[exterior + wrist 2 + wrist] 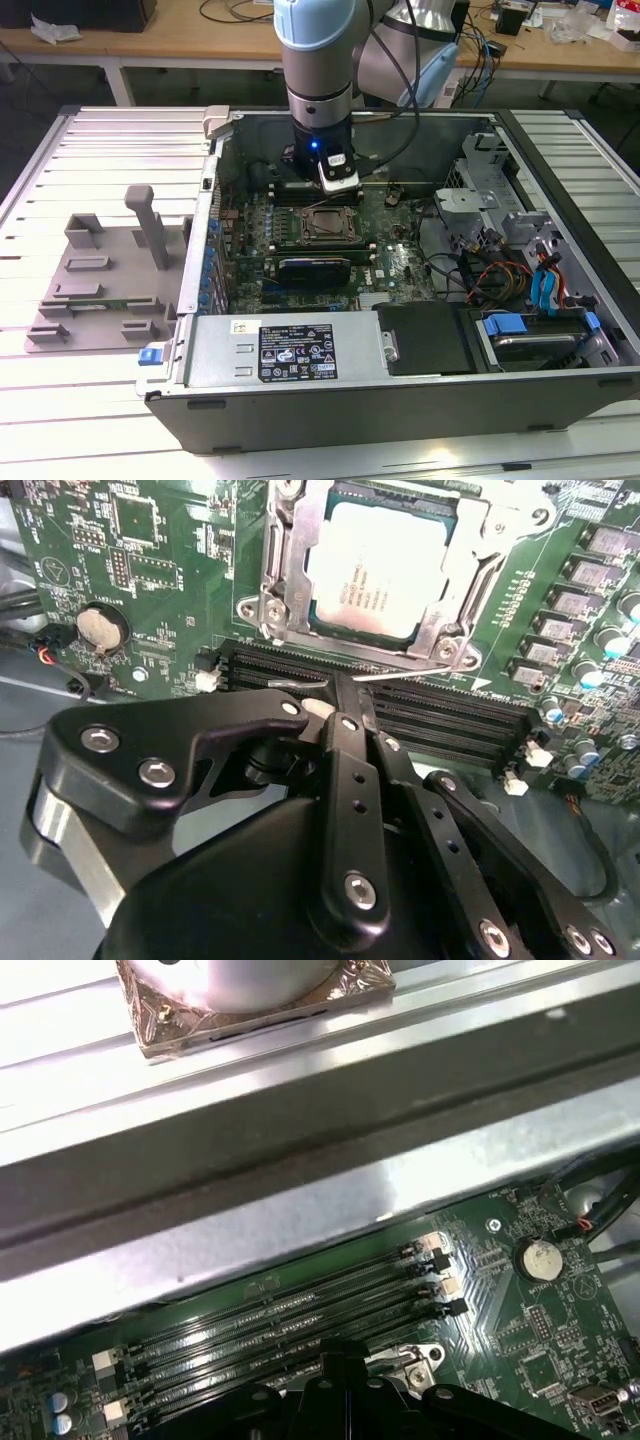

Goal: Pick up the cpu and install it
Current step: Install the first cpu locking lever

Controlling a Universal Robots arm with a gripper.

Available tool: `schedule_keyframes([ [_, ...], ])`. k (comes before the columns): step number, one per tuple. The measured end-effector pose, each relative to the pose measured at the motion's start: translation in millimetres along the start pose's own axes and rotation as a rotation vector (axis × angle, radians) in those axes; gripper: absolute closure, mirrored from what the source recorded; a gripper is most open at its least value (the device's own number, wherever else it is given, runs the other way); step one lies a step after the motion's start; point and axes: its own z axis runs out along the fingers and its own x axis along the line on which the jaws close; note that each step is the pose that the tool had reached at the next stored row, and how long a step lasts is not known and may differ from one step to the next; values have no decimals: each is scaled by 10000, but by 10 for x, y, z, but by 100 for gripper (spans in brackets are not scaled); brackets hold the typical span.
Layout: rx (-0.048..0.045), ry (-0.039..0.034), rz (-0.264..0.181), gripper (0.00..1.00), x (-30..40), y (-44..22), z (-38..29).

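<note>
Counter [90, 400]: ribbed pale slatted surface carrying an open computer case and, toward the exterior view's left, a grey fixture plate [100, 285] with upright posts.
Computer case [400, 390]: lies on its side with the panel off; green motherboard [400, 265] exposed inside.
Arm [318, 60]: reaches straight down into the case, over the far part of the board.
Memory slots [430, 705]: a bank of long black slots, running between the socket and the tool in the second wrist view.
Socket frame [275, 590]: metal frame around the chip, seemingly not clamped down; its thin wire lever lies along the edge nearest the slots.
Tool [345, 695]: fingers drawn together to a narrow tip, nothing held between them; it hovers above the memory slots.
Cpu [375, 565]: seated flat within the socket, silver top up, free of the tool.
Key relation: the cpu lies just beyond the fingertips, across the memory slots; the slots' long axis runs crosswise to that line.
</note>
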Motion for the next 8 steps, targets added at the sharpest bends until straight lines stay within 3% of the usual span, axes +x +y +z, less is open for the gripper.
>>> schedule_keyframes([
  [4,35,-12,6,89,3,-4,30],
  [8,71,-125,514,89,-1,-7,54],
])
